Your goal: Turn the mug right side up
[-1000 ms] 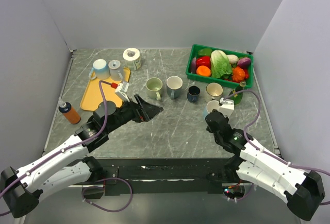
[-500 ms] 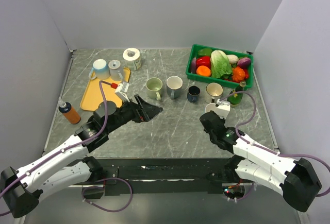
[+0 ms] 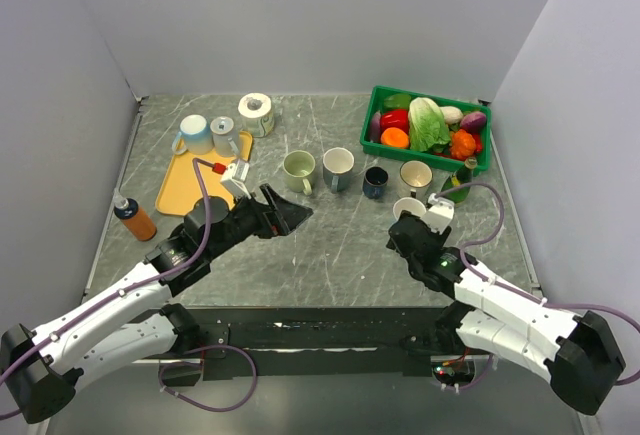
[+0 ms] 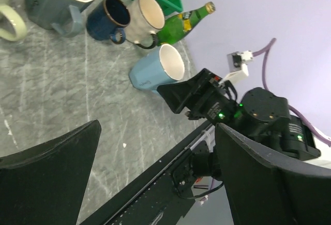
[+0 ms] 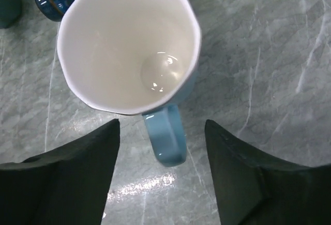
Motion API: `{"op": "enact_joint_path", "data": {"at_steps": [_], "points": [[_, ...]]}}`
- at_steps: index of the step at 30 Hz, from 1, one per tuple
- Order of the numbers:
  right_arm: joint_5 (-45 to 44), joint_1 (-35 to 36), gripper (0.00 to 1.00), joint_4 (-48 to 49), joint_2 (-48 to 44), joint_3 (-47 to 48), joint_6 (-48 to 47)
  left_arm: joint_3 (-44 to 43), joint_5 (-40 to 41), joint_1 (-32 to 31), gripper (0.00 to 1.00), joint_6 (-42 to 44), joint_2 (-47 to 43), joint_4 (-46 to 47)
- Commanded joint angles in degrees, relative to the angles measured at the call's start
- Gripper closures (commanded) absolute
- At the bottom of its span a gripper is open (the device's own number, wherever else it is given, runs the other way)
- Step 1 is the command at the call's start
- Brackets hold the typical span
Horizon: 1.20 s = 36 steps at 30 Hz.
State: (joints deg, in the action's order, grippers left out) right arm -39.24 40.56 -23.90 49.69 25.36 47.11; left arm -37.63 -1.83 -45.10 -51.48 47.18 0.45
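Note:
The light blue mug [image 5: 129, 44] with a white inside stands on the grey table with its mouth up. Its handle [image 5: 165, 134] points toward my right gripper [image 5: 162, 147]. That gripper is open, with one finger on each side of the handle and a gap on both sides. From above, the mug [image 3: 407, 206] sits just ahead of the right gripper [image 3: 402, 233]. In the left wrist view the mug [image 4: 155, 72] shows beyond the right gripper [image 4: 178, 95]. My left gripper [image 3: 290, 210] hovers open and empty over the table's middle.
A row of mugs stands behind: green [image 3: 298, 168], grey [image 3: 338, 167], dark blue [image 3: 376, 181] and cream [image 3: 415, 177]. A green bottle [image 3: 455, 187] stands beside the crate of vegetables [image 3: 428, 127]. At the left are a yellow tray [image 3: 185, 190], a tape roll [image 3: 256, 110] and an orange bottle [image 3: 133, 217].
My right gripper has opened and let go of the blue mug, which now stands mouth up on the table. The right arm shifted slightly. The left arm has not moved.

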Motion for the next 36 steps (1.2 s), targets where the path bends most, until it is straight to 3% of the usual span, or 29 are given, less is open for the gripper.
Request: {"op": "enact_joint_path", "data": {"at_steps": [1, 8, 13, 20, 26, 34, 36], "points": [[-1.19, -0.21, 0.21, -1.76, -1.96, 3.46, 1.14, -2.80, 1.65, -0.16, 0.04, 1.56, 0.37, -1.94], [1.10, -0.21, 0.09, -5.01, -7.23, 6.45, -0.88, -4.99, 9.37, -0.07, 0.04, 2.53, 1.51, -4.84], [2.93, -0.30, 0.03, -7.30, -10.49, 10.14, -3.16, -10.62, 21.32, 0.36, 0.04, 3.49, 6.07, -10.11], [6.02, -0.39, 0.00, -8.00, -15.15, 14.01, -5.89, -18.53, 36.89, 6.85, 0.04, 7.01, 16.09, -11.87], [8.39, -0.30, 0.00, -8.00, -17.43, 15.77, -6.86, -28.01, 29.44, 20.90, 0.04, 6.75, 29.36, -14.16], [9.10, -0.48, 0.01, -7.65, -20.60, 14.63, -6.51, -47.61, 24.59, 28.22, 0.01, 11.32, 52.12, -22.33], [8.83, -0.39, 0.01, -8.53, -20.69, 14.97, -6.42, -50.33, 24.94, 29.10, 0.06, 11.84, 56.16, -22.77]]}}
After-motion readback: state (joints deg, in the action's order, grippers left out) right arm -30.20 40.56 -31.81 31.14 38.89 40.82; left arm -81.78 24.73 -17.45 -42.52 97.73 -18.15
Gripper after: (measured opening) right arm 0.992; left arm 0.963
